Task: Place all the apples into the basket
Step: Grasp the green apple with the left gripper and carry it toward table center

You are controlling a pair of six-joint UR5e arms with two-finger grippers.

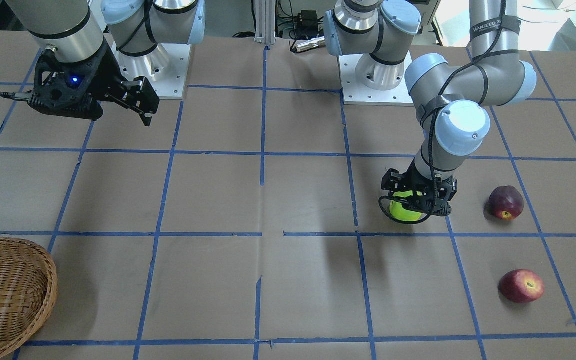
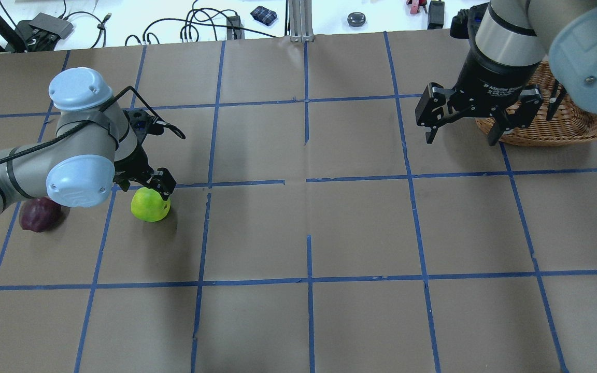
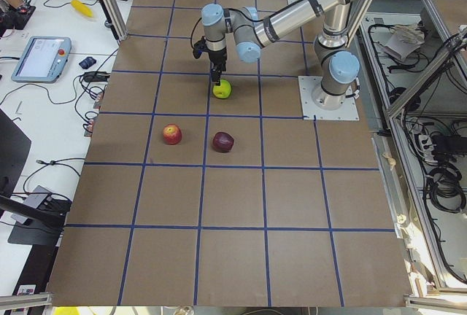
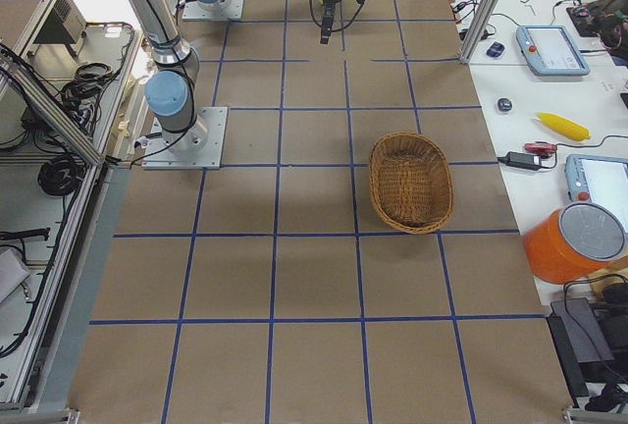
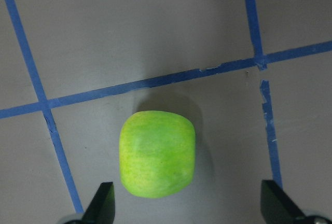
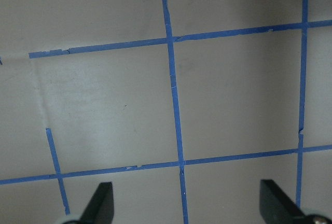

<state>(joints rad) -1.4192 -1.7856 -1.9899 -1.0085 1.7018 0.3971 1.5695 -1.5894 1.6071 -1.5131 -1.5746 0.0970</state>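
The left end effector [image 5: 189, 206] is found wide open and empty, poised over the green apple [image 5: 157, 154], which rests on the table [image 2: 360, 228]. In the wrist view the apple is seen off-centre, nearer one finger [image 5: 104, 203]. It is judged that the grip should be centred, lowered to the apple's widest girth and closed gently, since round fruit may roll. The maroon apple [image 1: 505, 202] and red apple [image 1: 521, 285] lie on the table, well apart from each other. The right end effector [image 2: 460, 137] is open and empty beside the basket [image 4: 412, 184].
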